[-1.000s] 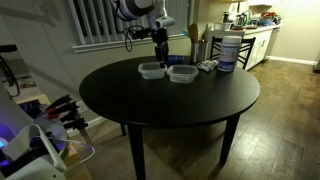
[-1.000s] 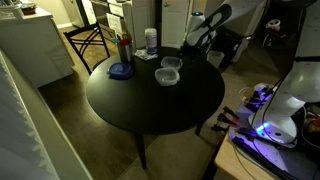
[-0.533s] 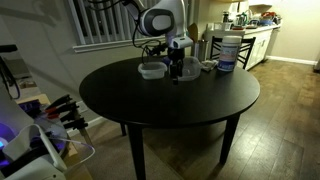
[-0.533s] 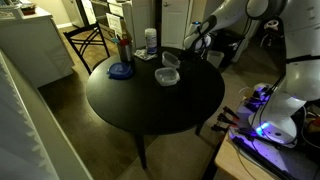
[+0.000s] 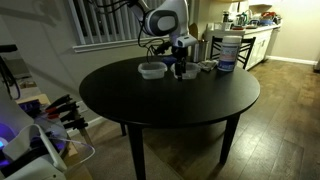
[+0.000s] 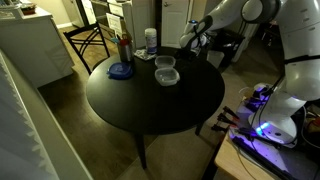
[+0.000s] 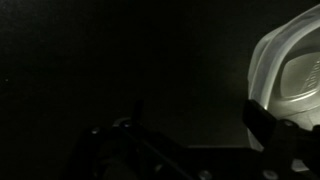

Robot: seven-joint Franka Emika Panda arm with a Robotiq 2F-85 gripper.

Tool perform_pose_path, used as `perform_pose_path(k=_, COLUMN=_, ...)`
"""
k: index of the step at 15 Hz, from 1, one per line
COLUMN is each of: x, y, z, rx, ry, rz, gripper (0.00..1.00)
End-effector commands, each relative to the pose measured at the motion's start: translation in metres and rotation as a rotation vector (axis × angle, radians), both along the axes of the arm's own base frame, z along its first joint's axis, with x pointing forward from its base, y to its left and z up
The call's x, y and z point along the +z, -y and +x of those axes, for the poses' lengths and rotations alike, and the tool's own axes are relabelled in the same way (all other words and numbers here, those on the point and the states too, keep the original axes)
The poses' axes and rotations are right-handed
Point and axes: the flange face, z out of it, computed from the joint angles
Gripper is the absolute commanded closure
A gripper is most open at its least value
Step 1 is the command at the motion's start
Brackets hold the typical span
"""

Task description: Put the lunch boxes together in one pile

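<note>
Gripper (image 5: 182,70) lowered; lunch box (image 7: 288,70) just beside it.

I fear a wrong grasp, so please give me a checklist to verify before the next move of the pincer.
1. One pile made: not ok; the nearer lunch box and the farther lunch box lie side by side, unstacked.
2. Third lunch box located: cannot tell.
3. Pincer empty: ok; nothing between the fingers.
4. Pincer centred on a box: not ok; a clear box sits at the wrist view's right edge.
5. White tub and blue dish apart from the boxes: ok.
</note>
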Motion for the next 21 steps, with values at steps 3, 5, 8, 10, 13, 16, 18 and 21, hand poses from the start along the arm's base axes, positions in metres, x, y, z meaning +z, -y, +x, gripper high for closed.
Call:
perform_pose_path(k=3, x=0.047, y=-0.019, z=0.003, rx=0.087, ry=0.077, rz=0.034, gripper=0.0)
perform_pose_path(k=5, x=0.056, y=-0.019, z=0.01, rx=0.09, ry=0.102, rz=0.026, gripper=0.0)
perform_pose_path(k=8, x=0.043, y=-0.019, z=0.017, rx=0.077, ry=0.099, rz=0.019, gripper=0.0)
perform_pose_path(k=10, x=0.026, y=-0.017, z=0.019, rx=0.06, ry=0.086, rz=0.019, gripper=0.0)
perform_pose_path(k=13, x=0.001, y=-0.019, z=0.02, rx=0.055, ry=0.059, rz=0.034, gripper=0.0)
perform_pose_path(k=16, x=-0.011, y=-0.023, z=0.022, rx=0.069, ry=0.055, rz=0.031, gripper=0.0)
perform_pose_path(k=18, x=-0.013, y=-0.024, z=0.023, rx=0.074, ry=0.052, rz=0.033, gripper=0.27)
perform_pose_path(k=21, x=-0.009, y=-0.024, z=0.022, rx=0.08, ry=0.043, rz=0.035, gripper=0.39)
